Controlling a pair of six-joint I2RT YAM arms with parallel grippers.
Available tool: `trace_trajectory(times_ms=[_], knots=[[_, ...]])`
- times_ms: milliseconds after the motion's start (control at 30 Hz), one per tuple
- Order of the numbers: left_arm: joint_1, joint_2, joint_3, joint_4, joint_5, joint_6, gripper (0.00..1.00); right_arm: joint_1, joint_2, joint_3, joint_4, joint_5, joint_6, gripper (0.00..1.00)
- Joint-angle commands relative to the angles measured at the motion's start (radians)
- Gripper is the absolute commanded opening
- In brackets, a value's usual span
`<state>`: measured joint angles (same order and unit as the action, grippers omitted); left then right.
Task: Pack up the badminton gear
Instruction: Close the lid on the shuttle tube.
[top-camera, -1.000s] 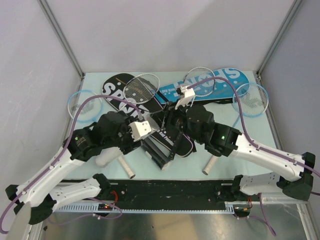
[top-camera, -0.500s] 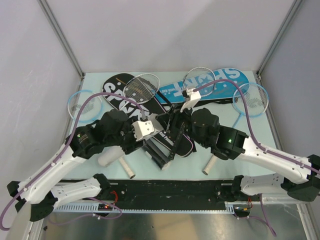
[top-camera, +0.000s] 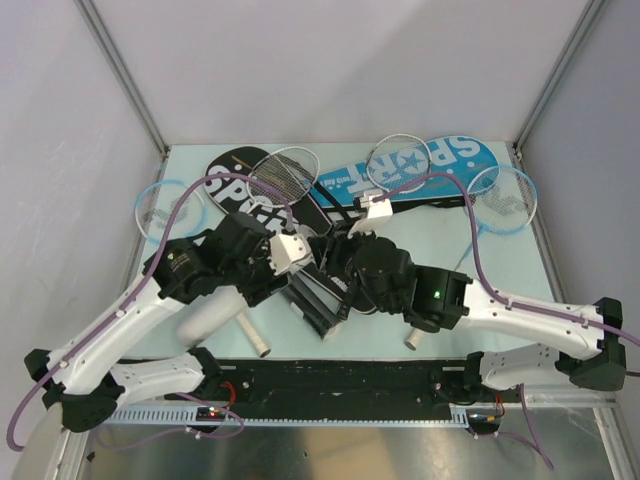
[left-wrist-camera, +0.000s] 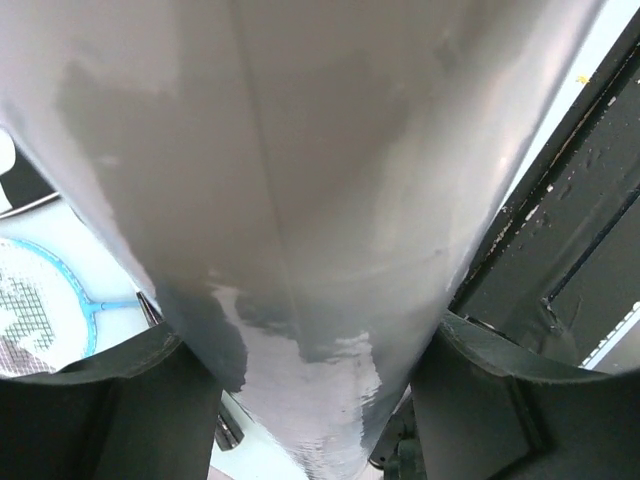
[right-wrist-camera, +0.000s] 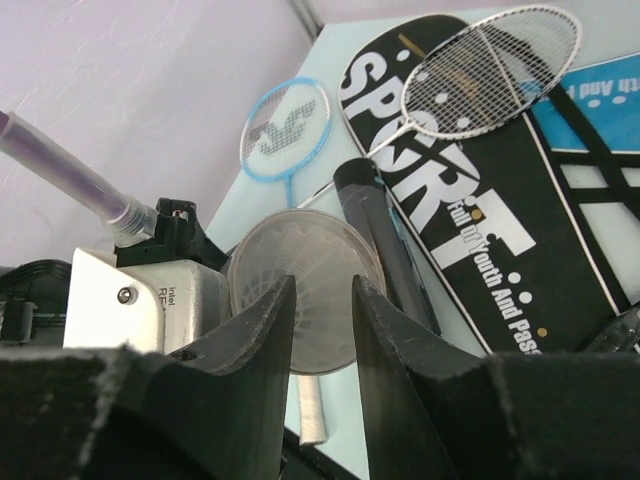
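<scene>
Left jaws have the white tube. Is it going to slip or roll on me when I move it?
Likely slippery: the white tube shows a smooth, glossy wall where the left jaws pinch it. It is round, so it would probably roll if set down. It looks rigid, showing no dent at the grip.

You have four rackets on the desk: two silver rackets and two light-blue rackets. You see two SPORT covers, one black cover and one blue cover. You count two tubes: one white tube, one black tube.
</scene>
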<state>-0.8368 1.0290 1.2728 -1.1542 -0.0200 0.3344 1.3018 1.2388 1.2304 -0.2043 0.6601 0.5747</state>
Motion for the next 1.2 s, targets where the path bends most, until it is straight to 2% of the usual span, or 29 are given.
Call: trace_trajectory(times_ms=[0,167,367,600,767,833,900,967,1167], knots=[[0.002,0.022,0.136,0.377,0.027,-0.125,0.34,0.098,0.1,-0.053,-0.043,-0.114,0.02,0.36],[0.002,0.015,0.131,0.385,0.038,-0.123,0.34,0.085,0.089,-0.065,-0.032,-0.124,0.033,0.36],[0.001,-0.026,0.1,0.384,0.025,-0.123,0.34,-0.069,-0.048,-0.066,-0.067,-0.182,0.005,0.4],[0.001,-0.022,0.107,0.385,-0.038,-0.168,0.33,-0.2,-0.297,-0.065,-0.059,-0.225,-0.117,0.65],[0.001,0.013,0.167,0.398,-0.053,-0.244,0.35,-0.229,-0.391,-0.091,-0.052,-0.406,-0.252,0.74],[0.002,0.035,0.194,0.422,-0.042,-0.302,0.35,-0.231,-0.432,-0.128,-0.049,-0.433,-0.262,0.77],[0.001,0.067,0.22,0.446,-0.01,-0.389,0.35,-0.231,-0.484,-0.176,-0.038,-0.416,-0.242,0.84],[-0.003,0.101,0.24,0.474,0.029,-0.442,0.35,-0.231,-0.535,-0.212,-0.04,-0.383,-0.213,0.96],[-0.056,0.263,0.323,0.535,-0.013,-0.53,0.36,-0.218,-0.681,-0.224,-0.114,-0.277,-0.186,0.99]])
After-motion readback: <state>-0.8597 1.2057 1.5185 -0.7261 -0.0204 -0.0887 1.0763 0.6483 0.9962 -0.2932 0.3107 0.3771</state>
